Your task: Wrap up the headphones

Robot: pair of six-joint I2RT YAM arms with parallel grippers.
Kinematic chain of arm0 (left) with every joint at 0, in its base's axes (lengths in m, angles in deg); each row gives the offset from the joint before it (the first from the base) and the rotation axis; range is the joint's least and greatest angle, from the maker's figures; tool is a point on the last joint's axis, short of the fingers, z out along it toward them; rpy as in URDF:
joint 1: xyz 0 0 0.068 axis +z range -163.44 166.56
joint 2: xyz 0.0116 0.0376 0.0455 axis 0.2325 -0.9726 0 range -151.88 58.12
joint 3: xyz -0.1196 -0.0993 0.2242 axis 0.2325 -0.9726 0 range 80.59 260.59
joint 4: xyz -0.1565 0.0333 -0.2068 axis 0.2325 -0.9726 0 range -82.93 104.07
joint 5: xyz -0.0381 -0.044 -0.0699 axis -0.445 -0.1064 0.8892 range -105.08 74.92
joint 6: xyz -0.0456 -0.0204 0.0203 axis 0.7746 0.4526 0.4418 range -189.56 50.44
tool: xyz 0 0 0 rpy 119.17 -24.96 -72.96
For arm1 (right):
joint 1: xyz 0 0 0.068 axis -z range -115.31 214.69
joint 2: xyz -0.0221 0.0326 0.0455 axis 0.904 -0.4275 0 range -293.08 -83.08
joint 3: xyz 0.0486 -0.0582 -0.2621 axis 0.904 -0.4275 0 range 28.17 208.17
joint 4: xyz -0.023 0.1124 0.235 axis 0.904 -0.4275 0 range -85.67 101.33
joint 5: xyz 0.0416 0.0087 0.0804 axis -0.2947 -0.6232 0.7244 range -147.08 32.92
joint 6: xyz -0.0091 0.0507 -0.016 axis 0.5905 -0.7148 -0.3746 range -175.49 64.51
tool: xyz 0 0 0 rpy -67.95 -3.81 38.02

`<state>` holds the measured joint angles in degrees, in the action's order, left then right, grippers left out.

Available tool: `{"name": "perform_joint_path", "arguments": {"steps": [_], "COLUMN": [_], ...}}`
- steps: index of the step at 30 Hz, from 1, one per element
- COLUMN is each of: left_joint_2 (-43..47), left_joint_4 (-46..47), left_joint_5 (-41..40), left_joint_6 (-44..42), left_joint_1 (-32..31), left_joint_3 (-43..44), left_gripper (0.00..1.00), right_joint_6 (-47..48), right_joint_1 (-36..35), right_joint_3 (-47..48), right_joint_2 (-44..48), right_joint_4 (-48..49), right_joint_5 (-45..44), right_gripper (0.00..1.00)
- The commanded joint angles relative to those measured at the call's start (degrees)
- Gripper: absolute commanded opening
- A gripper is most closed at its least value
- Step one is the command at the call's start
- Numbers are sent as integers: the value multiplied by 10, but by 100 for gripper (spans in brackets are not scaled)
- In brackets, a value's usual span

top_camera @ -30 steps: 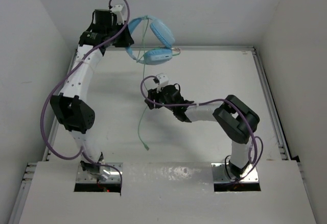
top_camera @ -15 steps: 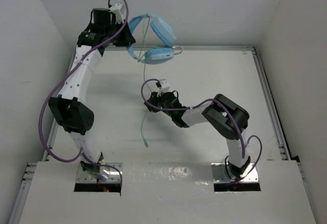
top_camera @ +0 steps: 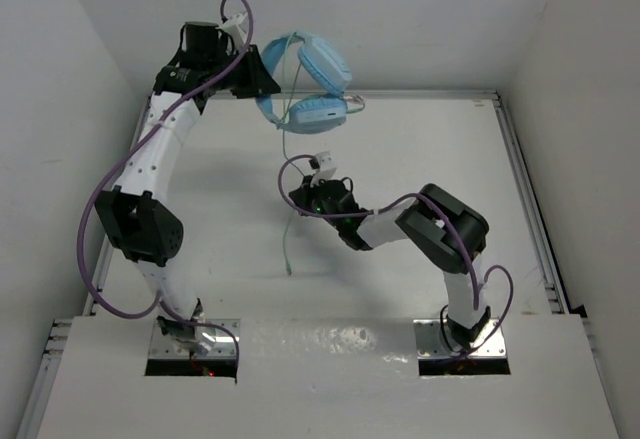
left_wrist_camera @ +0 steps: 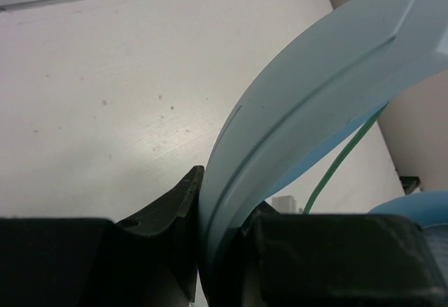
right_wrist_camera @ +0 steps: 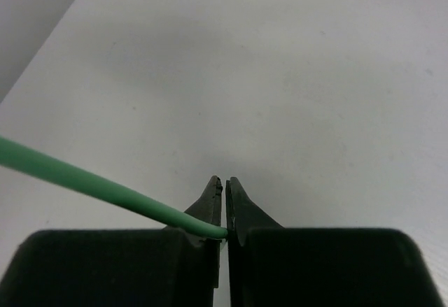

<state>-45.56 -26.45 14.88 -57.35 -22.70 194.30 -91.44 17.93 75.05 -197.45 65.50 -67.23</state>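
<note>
The light blue headphones (top_camera: 322, 64) hung above the far edge of the table (top_camera: 430, 159). Their headband curved left, two round cups sat one over the other, and the thin green cable (top_camera: 287, 244) dropped from them toward the near side. In the last second the headphones had swung slightly right and tilted as the left gripper (top_camera: 268, 84), clamped on the headband, turned at the wrist. The right gripper (top_camera: 296, 199) had meanwhile pinched the cable partway down, leaving its loose end trailing below. With headband and cord both held, winding the cable around the headphones looked ready to go on, with the cable already looped around the headband.
</note>
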Motion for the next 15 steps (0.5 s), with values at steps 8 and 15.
{"name": "perform_joint_path", "arguments": {"steps": [8,15], "left_joint_2": [18,50], "left_joint_4": [59,26], "left_joint_5": [63,68], "left_joint_6": [73,23], "left_joint_1": [13,18], "left_joint_3": [54,63], "left_gripper": [0,0], "right_joint_6": [12,-163], "right_joint_1": [-31,83], "right_joint_3": [135,75], "right_joint_2": [-37,-61], "right_joint_4": [-142,-44], "right_joint_5": [38,101], "right_gripper": [0,0]}}
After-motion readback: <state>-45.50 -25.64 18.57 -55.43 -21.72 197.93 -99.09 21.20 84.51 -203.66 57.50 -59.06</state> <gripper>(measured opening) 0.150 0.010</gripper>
